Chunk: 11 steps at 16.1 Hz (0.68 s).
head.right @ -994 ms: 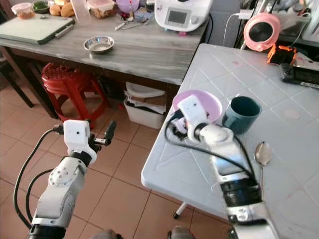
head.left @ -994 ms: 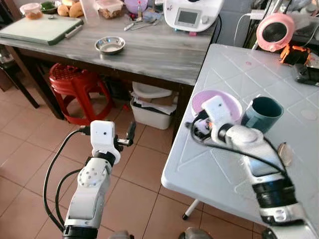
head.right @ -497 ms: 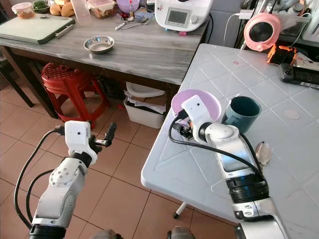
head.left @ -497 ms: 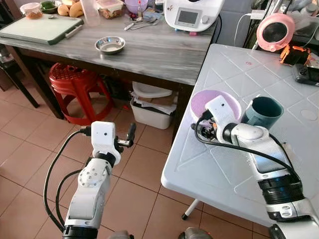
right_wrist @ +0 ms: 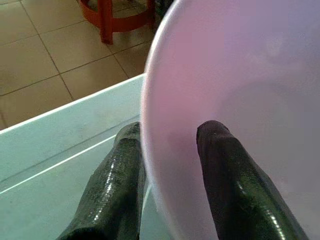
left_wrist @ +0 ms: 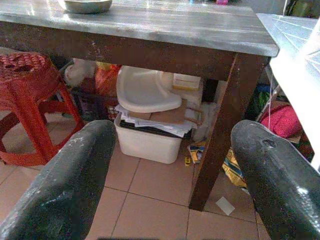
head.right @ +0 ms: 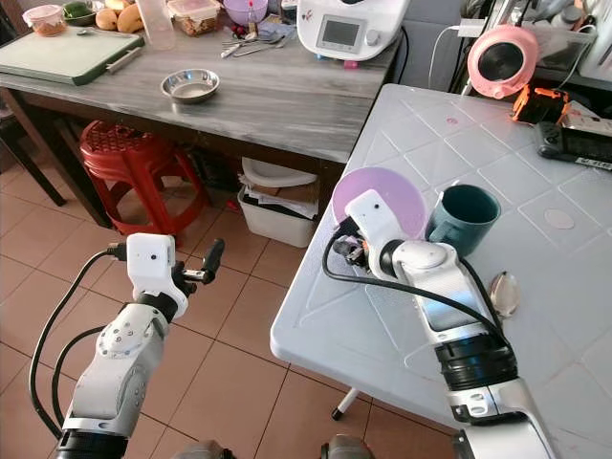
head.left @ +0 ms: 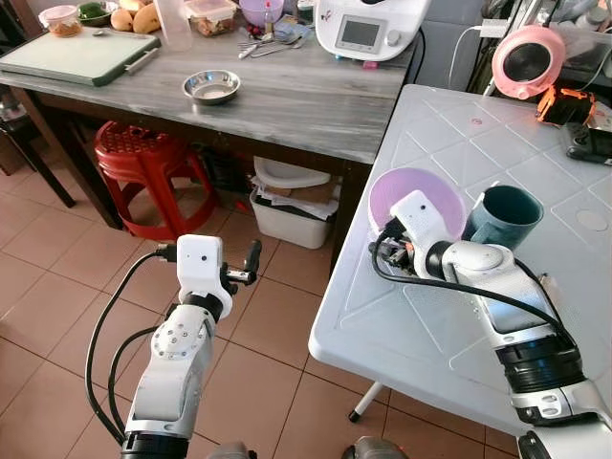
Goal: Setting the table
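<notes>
A lilac plastic bowl point(head.left: 424, 185) sits near the left edge of the white table point(head.left: 449, 124). My right gripper point(right_wrist: 170, 131) is open around the bowl's rim point(right_wrist: 150, 100), with one black finger on each side. A teal mug point(head.left: 507, 216) stands just to the right of the bowl. A spoon point(head.right: 504, 292) lies on the table beside my right forearm. Over the tiled floor, left of the table, my left gripper point(head.left: 251, 260) hangs open with nothing between its fingers point(left_wrist: 75, 170).
A grey wooden table point(head.left: 287, 96) stands behind, carrying a steel bowl point(head.left: 211, 86), a cutting board point(head.left: 76, 53) and a white appliance point(head.left: 368, 24). Under it are a red stool point(head.left: 143, 153) and a white bin point(head.left: 287, 206). A pink kettle point(head.left: 528, 59) is at the white table's far end.
The bowl has barely moved. The left arm has not moved.
</notes>
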Motion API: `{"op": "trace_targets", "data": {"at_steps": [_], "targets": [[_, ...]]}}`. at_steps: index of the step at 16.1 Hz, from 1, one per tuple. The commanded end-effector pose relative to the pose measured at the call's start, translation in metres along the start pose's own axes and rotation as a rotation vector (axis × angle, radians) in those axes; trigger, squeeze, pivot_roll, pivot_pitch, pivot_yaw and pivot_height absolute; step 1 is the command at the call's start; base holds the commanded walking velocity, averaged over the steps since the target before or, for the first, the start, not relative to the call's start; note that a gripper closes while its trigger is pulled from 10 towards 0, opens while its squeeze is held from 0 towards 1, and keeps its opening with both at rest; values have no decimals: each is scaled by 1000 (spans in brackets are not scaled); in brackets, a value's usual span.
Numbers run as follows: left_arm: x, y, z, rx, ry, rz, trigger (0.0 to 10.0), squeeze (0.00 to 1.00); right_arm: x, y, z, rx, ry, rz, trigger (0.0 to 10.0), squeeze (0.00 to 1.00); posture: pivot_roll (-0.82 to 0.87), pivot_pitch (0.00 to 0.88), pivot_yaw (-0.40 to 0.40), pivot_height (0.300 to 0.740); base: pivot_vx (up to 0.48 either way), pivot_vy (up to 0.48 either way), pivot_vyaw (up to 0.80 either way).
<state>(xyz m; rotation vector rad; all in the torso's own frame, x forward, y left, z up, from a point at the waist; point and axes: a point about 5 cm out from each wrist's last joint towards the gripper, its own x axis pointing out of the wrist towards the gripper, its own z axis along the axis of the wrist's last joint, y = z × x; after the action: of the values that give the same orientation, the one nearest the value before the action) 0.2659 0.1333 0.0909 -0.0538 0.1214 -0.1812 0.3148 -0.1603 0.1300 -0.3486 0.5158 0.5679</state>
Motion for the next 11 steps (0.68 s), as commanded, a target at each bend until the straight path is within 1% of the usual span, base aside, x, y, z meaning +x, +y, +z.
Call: {"op": "trace_targets", "data": {"at_steps": [1,3,7,10,11], "targets": [[2,1,0,10,5,10,10000,0,0,1,2,-5,4,24,0,0,-81,0,21,740,0,0,0],[3,3,7,-1,-42,19,10000,0,0,0,2,-6,8,28,0,0,-82,0,22,740,0,0,0],[5,4,7,9,-36,21,10000,0,1,-3,0,-10,17,32,0,0,-74,0,22,740,0,0,0],[6,4,8,10,-40,23,10000,0,2,-1,0,-3,16,39,0,0,-70,2,20,740,0,0,0],[6,6,9,13,-43,38,10000,0,2,1,0,-1,4,46,0,0,-69,0,20,740,0,0,0]]}}
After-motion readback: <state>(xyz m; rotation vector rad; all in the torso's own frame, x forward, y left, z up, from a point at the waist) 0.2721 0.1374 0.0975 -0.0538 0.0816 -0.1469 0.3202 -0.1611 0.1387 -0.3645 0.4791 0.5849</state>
